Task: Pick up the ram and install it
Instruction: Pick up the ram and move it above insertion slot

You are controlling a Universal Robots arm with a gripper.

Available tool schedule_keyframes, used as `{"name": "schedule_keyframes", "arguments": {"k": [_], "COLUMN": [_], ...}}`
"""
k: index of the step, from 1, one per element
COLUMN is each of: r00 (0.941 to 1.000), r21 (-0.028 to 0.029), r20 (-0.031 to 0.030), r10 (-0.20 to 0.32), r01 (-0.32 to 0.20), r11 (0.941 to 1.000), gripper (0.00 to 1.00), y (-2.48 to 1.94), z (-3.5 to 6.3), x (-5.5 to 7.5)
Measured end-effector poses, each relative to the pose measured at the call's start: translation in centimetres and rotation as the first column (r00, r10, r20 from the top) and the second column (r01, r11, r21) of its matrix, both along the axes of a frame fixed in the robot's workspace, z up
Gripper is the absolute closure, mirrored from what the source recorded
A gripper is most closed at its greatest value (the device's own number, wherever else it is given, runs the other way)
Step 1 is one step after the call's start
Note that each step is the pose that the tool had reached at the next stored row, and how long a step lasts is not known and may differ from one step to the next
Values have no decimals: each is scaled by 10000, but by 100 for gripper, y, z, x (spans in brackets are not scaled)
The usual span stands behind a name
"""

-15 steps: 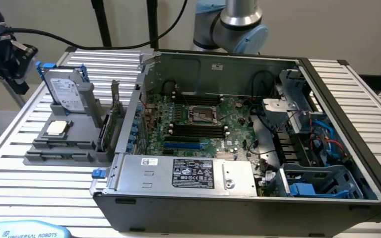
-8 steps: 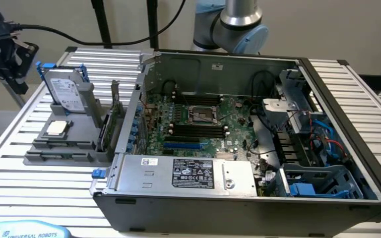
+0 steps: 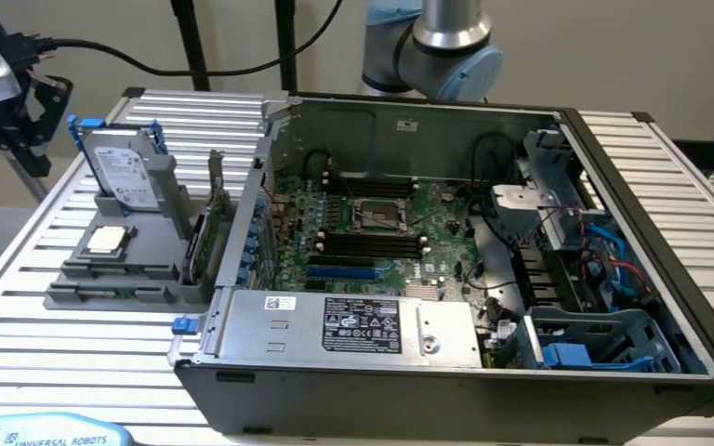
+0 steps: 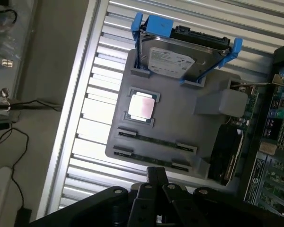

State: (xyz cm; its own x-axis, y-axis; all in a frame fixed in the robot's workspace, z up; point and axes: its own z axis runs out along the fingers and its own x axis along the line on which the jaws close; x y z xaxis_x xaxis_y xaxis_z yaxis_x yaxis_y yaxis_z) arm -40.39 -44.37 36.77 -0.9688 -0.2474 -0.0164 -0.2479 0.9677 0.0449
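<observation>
Gripper (image 4: 156, 172) hovers just off the tray (image 4: 180, 118) edge, open or clenched I can't tell, and the ram (image 4: 151, 159) sits slotted in the tray right beside it, long axis lying crosswise to the gripper.

1. Exterior view: raised, off the arm, looking obliquely down over the ribbed aluminium counter (image 3: 34, 344) at the open grey computer case (image 3: 456, 381). Mid distance.
2. Wrist view: aimed steeply down past the black gripper (image 4: 156, 176) and much nearer, onto the grey plastic parts holder (image 4: 180, 118).
3. Shared: the holder, the silver hard drive in its blue bracket (image 3: 127, 172), counter slats, case edge.
</observation>
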Motion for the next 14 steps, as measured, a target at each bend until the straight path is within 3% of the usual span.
{"name": "schedule_keyframes", "arguments": {"k": [4,7,11,14], "r00": [9974,9919,9800,9678], "r21": [-1,-1,-1,-1], "r20": [-7,-9,-12,-14], "r10": [725,1271,1988,2518], "r01": [-725,-1271,-1988,-2518], "r11": [9974,9919,9800,9678], "gripper": [89,89,89,89], "y": [0,0,0,0], "z": [-4,-7,-12,-15], "x": [0,0,0,0]}}
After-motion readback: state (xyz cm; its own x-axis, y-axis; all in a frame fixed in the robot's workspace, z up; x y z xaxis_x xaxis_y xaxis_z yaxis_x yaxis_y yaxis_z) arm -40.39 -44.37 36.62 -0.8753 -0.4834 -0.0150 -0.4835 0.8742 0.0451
